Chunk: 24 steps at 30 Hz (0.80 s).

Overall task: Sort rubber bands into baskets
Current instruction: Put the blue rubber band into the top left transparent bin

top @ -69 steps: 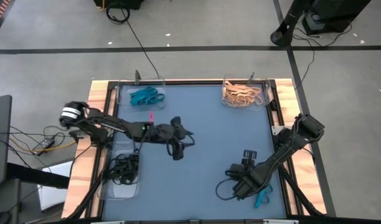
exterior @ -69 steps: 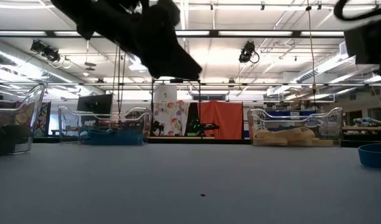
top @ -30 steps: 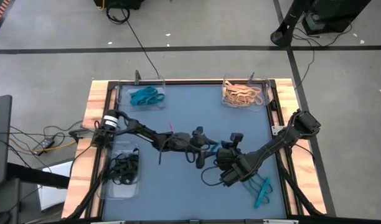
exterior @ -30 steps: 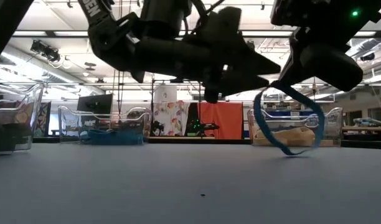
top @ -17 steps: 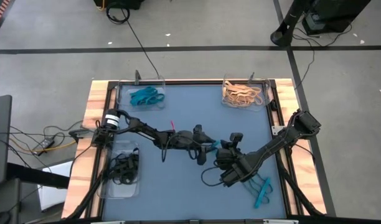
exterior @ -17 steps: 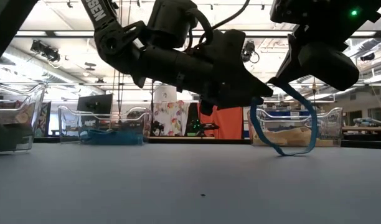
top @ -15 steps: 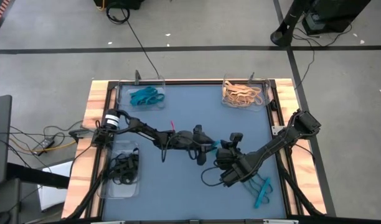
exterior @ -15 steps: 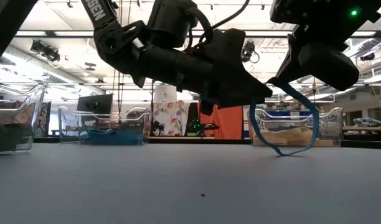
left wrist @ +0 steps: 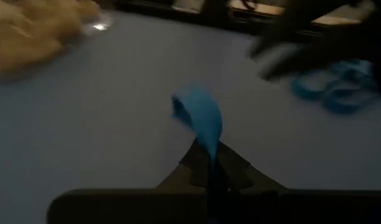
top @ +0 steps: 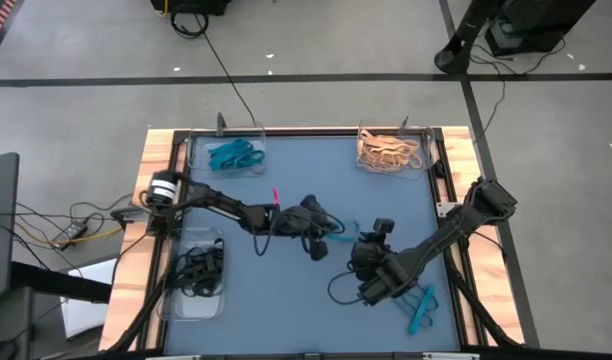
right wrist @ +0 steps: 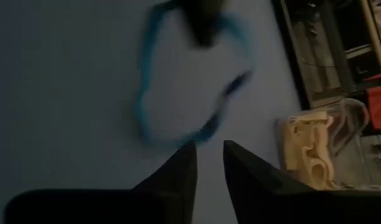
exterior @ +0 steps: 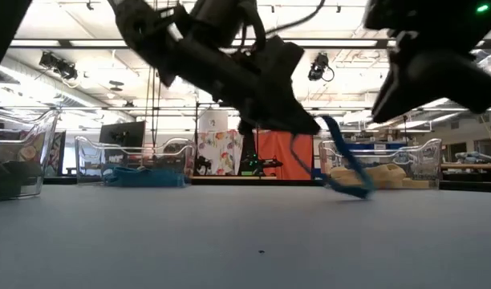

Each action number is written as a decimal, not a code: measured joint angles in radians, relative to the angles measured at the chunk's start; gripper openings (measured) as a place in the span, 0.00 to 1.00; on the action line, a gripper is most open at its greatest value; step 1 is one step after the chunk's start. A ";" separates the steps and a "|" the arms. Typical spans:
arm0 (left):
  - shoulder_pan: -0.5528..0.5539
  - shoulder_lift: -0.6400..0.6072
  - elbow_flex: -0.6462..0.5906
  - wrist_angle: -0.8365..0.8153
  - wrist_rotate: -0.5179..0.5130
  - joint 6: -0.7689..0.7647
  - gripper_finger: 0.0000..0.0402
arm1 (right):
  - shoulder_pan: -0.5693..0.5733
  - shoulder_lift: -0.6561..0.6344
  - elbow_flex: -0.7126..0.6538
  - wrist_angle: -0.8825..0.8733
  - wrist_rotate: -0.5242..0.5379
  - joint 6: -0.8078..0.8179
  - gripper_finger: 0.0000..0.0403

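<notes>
My left gripper (top: 328, 232) is at the table's middle, shut on a teal-blue rubber band (exterior: 342, 181), which also shows in the left wrist view (left wrist: 200, 118). My right gripper (top: 366, 245) is just to its right, a little nearer the table's near edge. In the right wrist view its fingers (right wrist: 185, 163) stand a little apart and hold nothing, and the band (right wrist: 147, 106) hangs ahead of them. Three clear baskets rest on the table. One holds teal bands (top: 231, 153), one tan bands (top: 389, 150), one black bands (top: 196, 272). My left gripper pinches one end of the band's loop (left wrist: 212, 163) between its two shut fingers. The fingers slant downward toward the table's right side. The rest of the loop hangs slack below and beyond the fingertips (exterior: 314, 128), clear of the table.
Two or so loose teal bands (top: 421, 305) lie on the blue mat near the table's near right corner, beside my right arm. The mat between the baskets is bare. The table has a wooden rim (top: 151, 160).
My right gripper brought a teal band from the near right corner to the table's middle. My left gripper came in from the left and shut on it. In the last half second my right gripper let go and drew back. The band now swings from my left gripper alone.
</notes>
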 joint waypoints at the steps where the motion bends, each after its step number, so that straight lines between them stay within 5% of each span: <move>1: 0.000 -0.022 0.000 -0.031 -0.021 0.015 0.01 | 0.012 0.000 0.000 0.000 -0.005 0.009 0.23; 6: 0.005 -0.151 0.000 -0.213 -0.127 0.105 0.01 | 0.076 0.000 0.000 -0.007 -0.054 0.091 0.29; 12: 0.065 -0.402 -0.005 -0.558 -0.396 0.172 0.01 | 0.173 0.000 0.000 -0.089 -0.183 0.270 0.29; 18: 0.210 -0.626 -0.044 -0.732 -0.407 0.164 0.01 | 0.258 0.000 0.000 -0.189 -0.242 0.449 0.27; 24: 0.394 -0.710 -0.054 -0.853 -0.405 0.145 0.01 | 0.314 0.000 0.000 -0.236 -0.369 0.549 0.28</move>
